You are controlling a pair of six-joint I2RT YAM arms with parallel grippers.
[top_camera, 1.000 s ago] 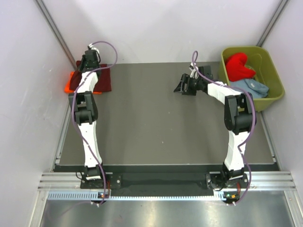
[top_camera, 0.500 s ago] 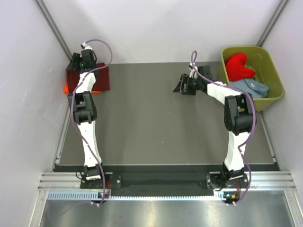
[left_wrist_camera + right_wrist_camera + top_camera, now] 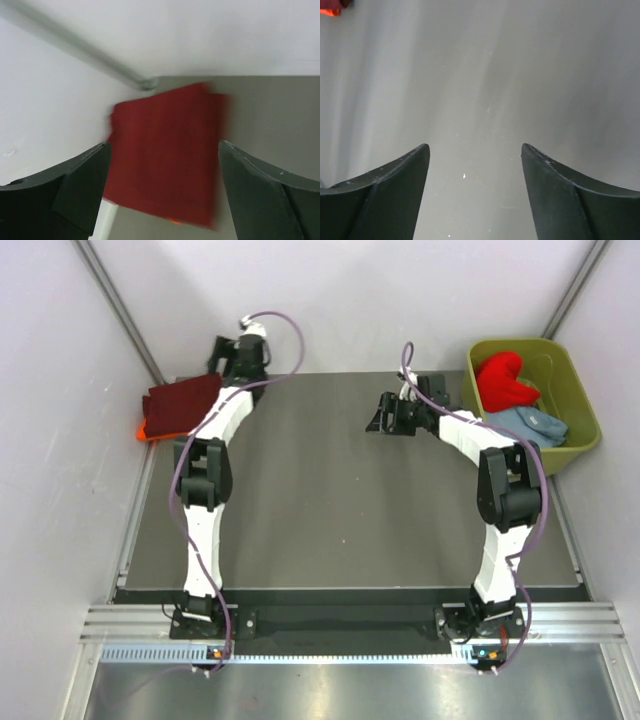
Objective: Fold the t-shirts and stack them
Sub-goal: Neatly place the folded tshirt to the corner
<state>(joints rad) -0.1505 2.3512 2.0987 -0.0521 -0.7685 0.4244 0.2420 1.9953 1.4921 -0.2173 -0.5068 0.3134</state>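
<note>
Far-left corner of the dark grey flat surface (image 3: 330, 510): a folded dark maroon cloth t-shirt (image 3: 182, 403) lies flat on top of a bright orange cloth t-shirt (image 3: 145, 429), with only an orange edge sticking out at the near-left side. The left gripper (image 3: 218, 352) sits at the far edge just beside the maroon shirt, not touching it as far as the overhead view shows. In the left wrist view the left gripper (image 3: 164, 144) has its jaws spread wide and released, with nothing between them; the maroon shirt (image 3: 167, 155) lies ahead of it, blurred, with a sliver of orange (image 3: 172, 220) at its lower edge and the white wall corner behind. The right gripper (image 3: 380, 418) is out over the far middle of the surface, well apart from the stack. The right wrist view shows the right gripper (image 3: 474, 146) also spread apart and holding nothing, with bare grey surface (image 3: 485, 75) under it and a bit of orange (image 3: 329, 10) in the top-left corner. At the far right, an olive-green rectangular plastic tub (image 3: 515, 342) holds a crumpled bright red cloth t-shirt (image 3: 500, 380) and, just beside it on the near side, a pale grey-blue cloth t-shirt (image 3: 532, 426); both are unfolded and inside the tub.
</note>
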